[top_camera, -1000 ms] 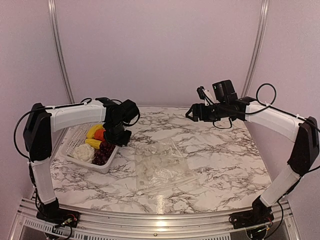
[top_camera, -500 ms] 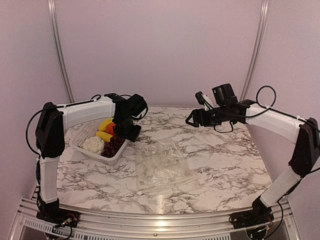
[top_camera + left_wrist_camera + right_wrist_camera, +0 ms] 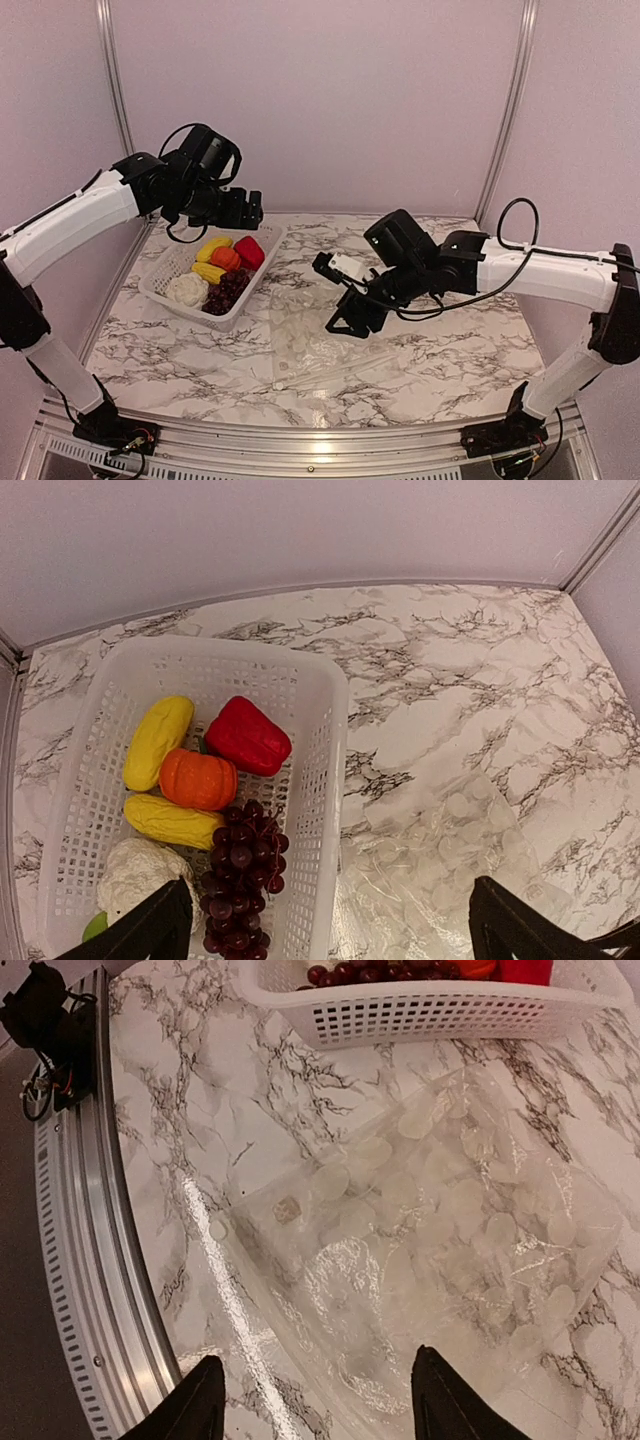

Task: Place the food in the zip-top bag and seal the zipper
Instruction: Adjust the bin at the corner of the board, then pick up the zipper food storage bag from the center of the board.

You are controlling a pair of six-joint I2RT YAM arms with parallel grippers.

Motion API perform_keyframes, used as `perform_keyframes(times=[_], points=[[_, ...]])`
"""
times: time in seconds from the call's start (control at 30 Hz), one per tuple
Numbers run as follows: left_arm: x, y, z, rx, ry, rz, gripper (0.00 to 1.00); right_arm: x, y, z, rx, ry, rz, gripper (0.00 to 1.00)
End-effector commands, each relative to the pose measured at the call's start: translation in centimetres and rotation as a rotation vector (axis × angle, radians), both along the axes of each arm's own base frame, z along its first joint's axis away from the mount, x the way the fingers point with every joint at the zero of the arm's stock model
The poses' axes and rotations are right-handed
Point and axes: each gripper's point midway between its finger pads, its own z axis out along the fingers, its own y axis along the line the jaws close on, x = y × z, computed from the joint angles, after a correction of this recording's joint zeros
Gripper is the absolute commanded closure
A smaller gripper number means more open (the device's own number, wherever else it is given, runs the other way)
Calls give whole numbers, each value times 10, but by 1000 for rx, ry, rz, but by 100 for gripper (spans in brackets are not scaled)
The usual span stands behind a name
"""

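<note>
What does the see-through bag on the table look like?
The bag is clear, crinkly plastic, roughly square, dotted with pale round spots. A thin straight strip runs along its near edge. It lies flat on the marble table and looks empty. The white basket sits close on its left. The right end effector hangs open above it, and nothing grips it.

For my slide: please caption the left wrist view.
Open left gripper above white perforated plastic basket of toy produce, clear crinkly zip-top bag beside it.
</note>
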Motion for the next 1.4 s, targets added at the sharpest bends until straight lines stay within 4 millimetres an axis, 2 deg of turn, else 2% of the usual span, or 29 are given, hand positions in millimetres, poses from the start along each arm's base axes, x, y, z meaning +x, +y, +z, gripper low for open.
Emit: perform_keyframes(times=[0.0, 0.13, 0.3, 0.37, 0.47, 0.57, 0.67, 0.93, 1.1, 1.2, 1.37], points=[[0, 11, 1, 5, -60, 33, 1, -19, -2, -26, -169, -113, 107, 45], [-4, 14, 7, -59, -100, 50, 1, -42, 1, -51, -312, -221, 225, 56], [-10, 5, -7, -118, -48, 43, 1, -50, 0, -70, -429, -333, 238, 64], [-9, 3, -12, -99, -32, 28, 1, -45, -5, -79, -503, -384, 215, 65], [-7, 7, -7, -120, -85, 43, 1, -40, -9, -87, -586, -456, 190, 65], [-9, 22, 15, -290, -177, 129, 1, -42, -7, -89, -608, -482, 194, 65], [-12, 22, 16, -396, -188, 111, 1, -43, -9, -97, -644, -488, 200, 64], [-12, 16, 19, -356, -170, 55, 4, -33, -13, -118, -730, -528, 172, 65], [-11, 22, 22, -357, -180, 90, 4, -29, -13, -124, -742, -549, 170, 65], [-11, 18, 19, -372, -160, 83, 6, -26, -14, -129, -759, -565, 162, 65], [-13, 18, 19, -389, -156, 88, 7, -15, -18, -138, -786, -617, 117, 69]])
